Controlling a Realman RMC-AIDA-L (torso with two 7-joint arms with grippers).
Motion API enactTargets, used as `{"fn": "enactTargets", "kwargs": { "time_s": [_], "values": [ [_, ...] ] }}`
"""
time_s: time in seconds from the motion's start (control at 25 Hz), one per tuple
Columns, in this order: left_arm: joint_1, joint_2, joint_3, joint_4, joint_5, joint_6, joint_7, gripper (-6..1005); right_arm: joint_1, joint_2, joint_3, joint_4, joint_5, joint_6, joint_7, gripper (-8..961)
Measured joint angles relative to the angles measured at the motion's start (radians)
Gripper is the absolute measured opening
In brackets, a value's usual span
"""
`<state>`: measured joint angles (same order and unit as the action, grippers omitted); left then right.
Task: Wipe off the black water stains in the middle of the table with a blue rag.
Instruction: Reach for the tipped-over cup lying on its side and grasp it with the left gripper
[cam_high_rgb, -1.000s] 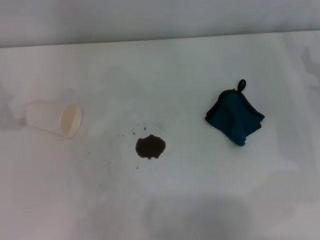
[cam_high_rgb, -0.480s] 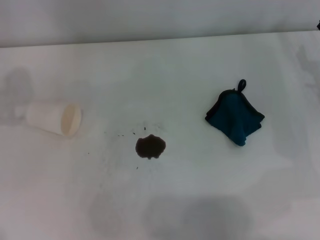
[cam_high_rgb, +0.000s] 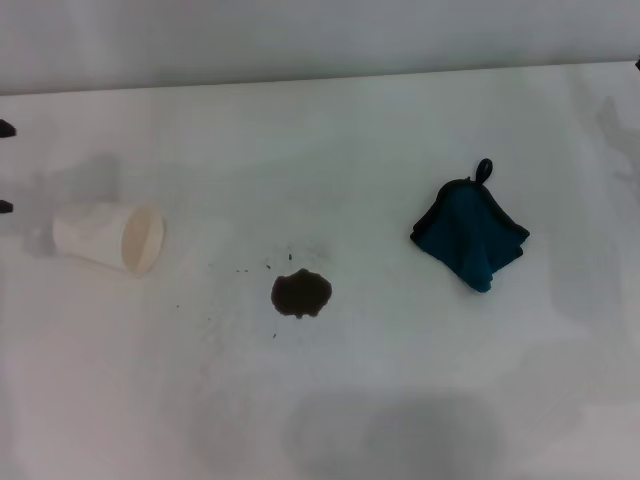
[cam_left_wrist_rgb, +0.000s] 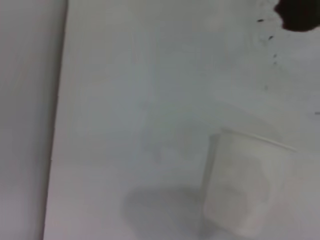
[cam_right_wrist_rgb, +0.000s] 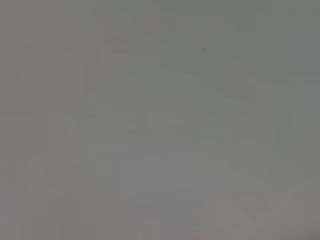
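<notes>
The blue rag (cam_high_rgb: 470, 236) lies untouched on the worktop (cam_high_rgb: 330, 140), well right of the black water stains (cam_high_rgb: 300, 293). The left pincer is open; the right one's finger state is unreadable. The pick-up step is judged pending: the rag must first be reached and grasped

Left end effector (cam_high_rgb: 4, 168) showing only as two dark tips at far left edge of head view, well apart. Right end effector (cam_high_rgb: 637, 64) barely peeking in at upper right edge; finger state unreadable.
</notes>
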<state>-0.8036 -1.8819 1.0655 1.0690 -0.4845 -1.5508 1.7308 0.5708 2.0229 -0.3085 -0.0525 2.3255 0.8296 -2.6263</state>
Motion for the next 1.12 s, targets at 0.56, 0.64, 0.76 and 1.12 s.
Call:
{"fn": "enactTargets", "kwargs": {
  "time_s": [0.56,0.64,0.76,1.12],
  "values": [
    [0.008,-0.055,0.029,-0.096,-0.03,0.123,0.158,887,-0.004,-0.001,0.002,0.013,0.0,0.004,0.002,839],
    [0.016,-0.068,0.029,-0.117,-0.021,0.139,0.18,888,-0.007,0.0,0.002,0.017,0.0,0.004,0.002,839],
    [0.018,-0.084,0.029,-0.145,-0.02,0.165,0.209,888,-0.014,-0.001,0.002,0.024,0.0,0.006,0.002,839],
    [0.028,-0.101,0.024,-0.263,-0.059,0.299,0.27,887,-0.041,0.001,0.002,0.059,-0.003,0.055,0.002,838]
  ]
}}
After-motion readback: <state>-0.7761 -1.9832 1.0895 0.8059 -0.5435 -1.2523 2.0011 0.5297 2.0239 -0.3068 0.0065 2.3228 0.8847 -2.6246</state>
